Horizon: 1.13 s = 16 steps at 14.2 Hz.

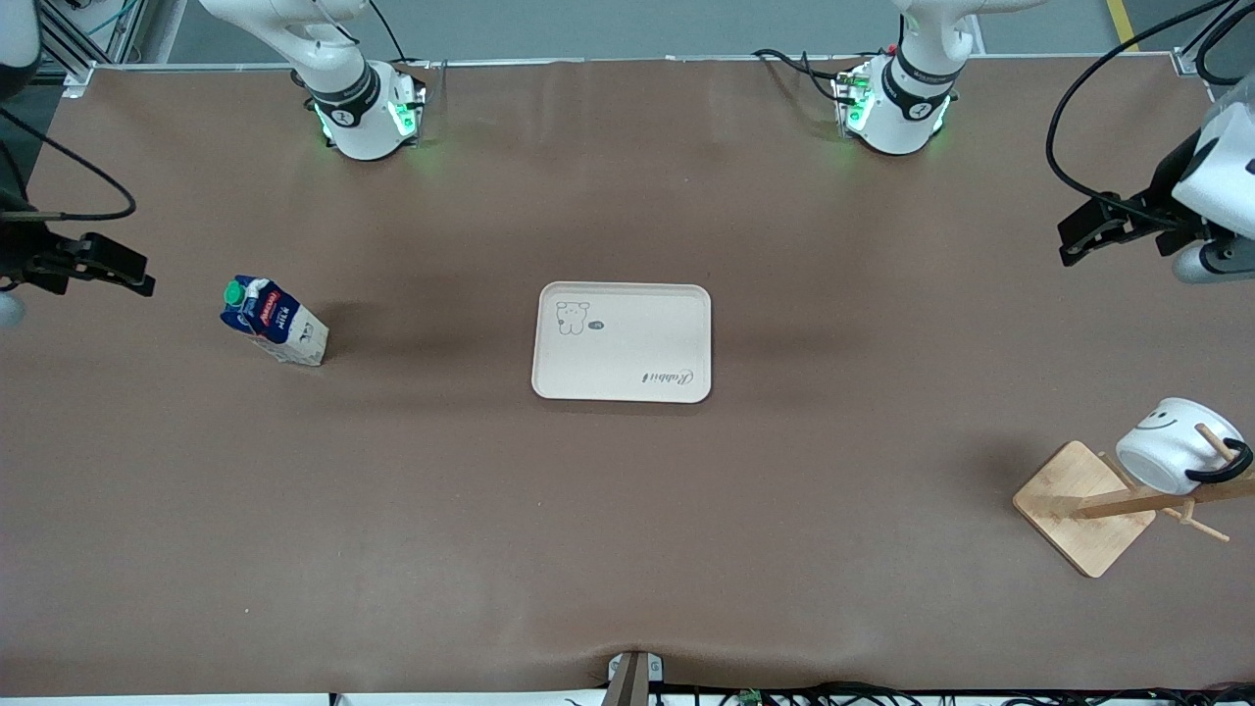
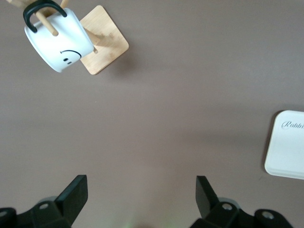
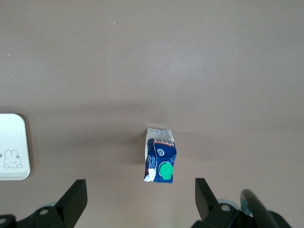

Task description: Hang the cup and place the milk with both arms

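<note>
Here, across the front view, I first find the right pincer hanging over the right arm's end of the brown, matte worktop; in the right wrist view its black fingers stand spread wide, holding nothing. Beside it the milk stands on the worktop, a small gable-top carton with a dark blue upper part, a red label, the word "MILK" in white, a white base and a round green screw cap; it is well apart from everything else. At the middle I see a cream tray, a smooth rounded rectangle printed with a small rabbit drawing and the script word "Rabbit". Toward the left arm's end, nearer the camera, a pale wooden rack with a square base and pegs carries the cup: a glossy white mug with a black smiley face, its black loop handle hooked over a peg. Above that end I see the left pincer in the air; the left wrist view shows its fingers apart and empty.
</note>
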Motion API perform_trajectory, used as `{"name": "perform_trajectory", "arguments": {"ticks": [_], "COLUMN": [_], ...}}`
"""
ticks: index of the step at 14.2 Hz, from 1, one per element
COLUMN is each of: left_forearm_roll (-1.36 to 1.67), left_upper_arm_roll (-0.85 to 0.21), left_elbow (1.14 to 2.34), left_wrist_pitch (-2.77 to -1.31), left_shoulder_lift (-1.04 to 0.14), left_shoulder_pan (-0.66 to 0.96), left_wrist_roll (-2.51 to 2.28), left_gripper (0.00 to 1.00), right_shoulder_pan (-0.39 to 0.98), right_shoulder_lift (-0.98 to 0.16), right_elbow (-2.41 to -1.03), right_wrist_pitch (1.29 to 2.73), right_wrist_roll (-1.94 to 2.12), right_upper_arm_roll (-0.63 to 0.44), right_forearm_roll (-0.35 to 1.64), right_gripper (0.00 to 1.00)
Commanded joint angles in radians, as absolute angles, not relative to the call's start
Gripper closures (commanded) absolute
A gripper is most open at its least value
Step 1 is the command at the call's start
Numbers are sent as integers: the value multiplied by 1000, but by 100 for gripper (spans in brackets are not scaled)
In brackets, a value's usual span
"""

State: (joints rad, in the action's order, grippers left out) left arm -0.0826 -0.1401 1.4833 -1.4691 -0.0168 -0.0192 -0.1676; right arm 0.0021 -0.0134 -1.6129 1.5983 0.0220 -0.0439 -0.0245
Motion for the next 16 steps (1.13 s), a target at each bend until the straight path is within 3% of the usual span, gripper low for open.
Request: {"name": "perform_trajectory", "arguments": {"ticks": [1, 8, 16], "left_forearm_roll": [-87, -86, -11], "left_upper_arm_roll": [-101, -104, -103], "left_elbow": [1578, 1585, 1583], "left_wrist_pitch": [-1499, -1519, -1545], "left_shoulder_lift": [60, 66, 52], "left_shoulder_pan": [6, 3, -6], "left_wrist_roll": [-97, -97, -94], "left_gripper": [0, 0, 0], "right_shoulder_pan": [-3, -12, -20], "right_shoulder_lift": [98, 72, 58], "right_elbow": [-1773, -1657, -1611], "right_wrist_pitch": [1680, 1540, 1548], "right_wrist_roll": [108, 150, 149], "right_upper_arm_roll": [-41, -41, -43], "right_forearm_roll": [-48, -81, -69], "right_gripper": [0, 0, 0]}}
